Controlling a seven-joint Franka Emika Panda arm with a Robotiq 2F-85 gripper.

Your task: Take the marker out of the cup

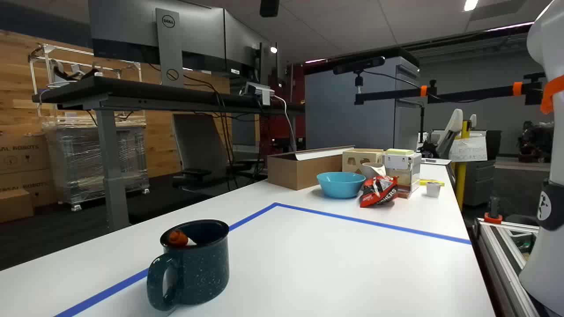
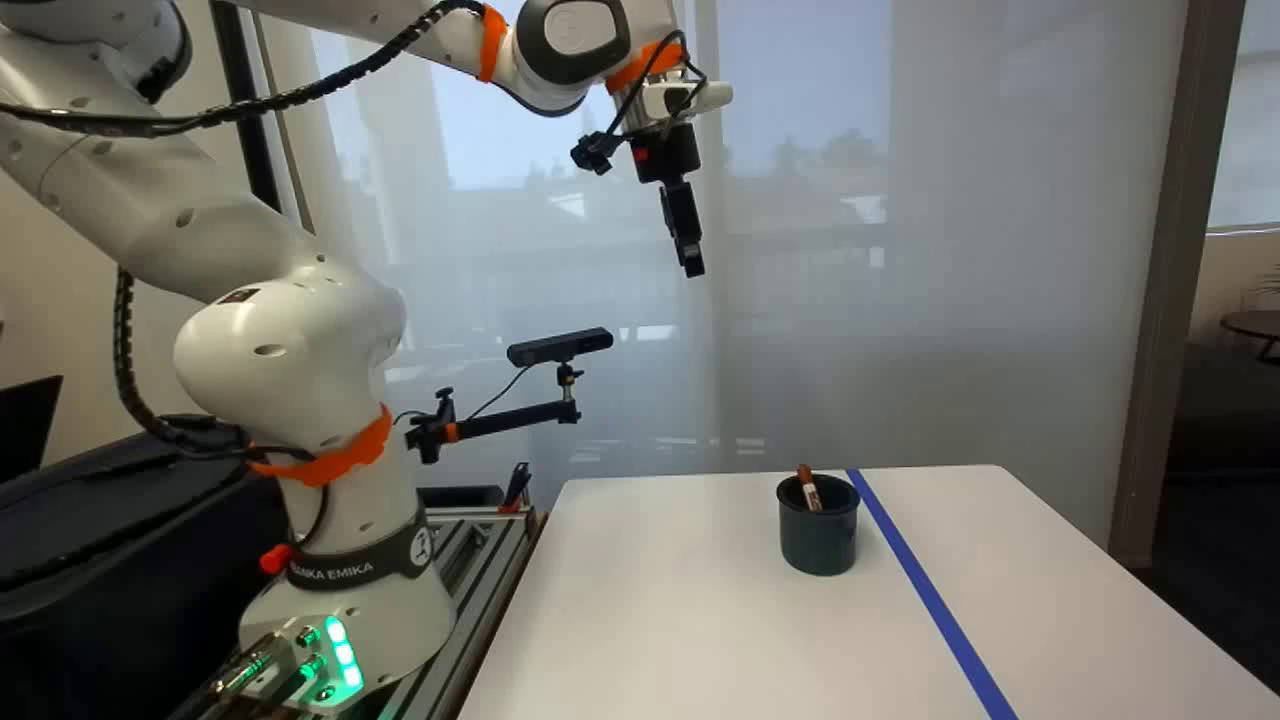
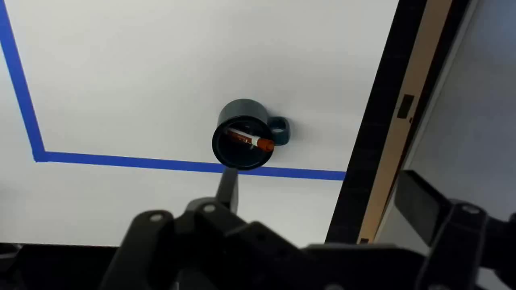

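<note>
You have the white surface (image 2: 650, 610), your pincer (image 3: 319, 187), fingers (image 3: 228, 188) spread wide apart, well clear of and higher than the speckled dark-teal mug (image 1: 203, 272) standing upright on that surface, and the orange-brown marker (image 3: 244, 137) leaning inside the mug, cap (image 3: 265, 144) toward the handle (image 1: 155, 284).

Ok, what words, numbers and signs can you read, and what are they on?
"DELL": monitor stand.
"AL ROBOTS": cardboard boxes, start cut off.
"ANKA EMIKA": robot's black band.
"HERS": red bag, start unclear.
Too small or blurred: paper sign, white monitor sticker, lettering on the marker.
No readable numbers.
</note>
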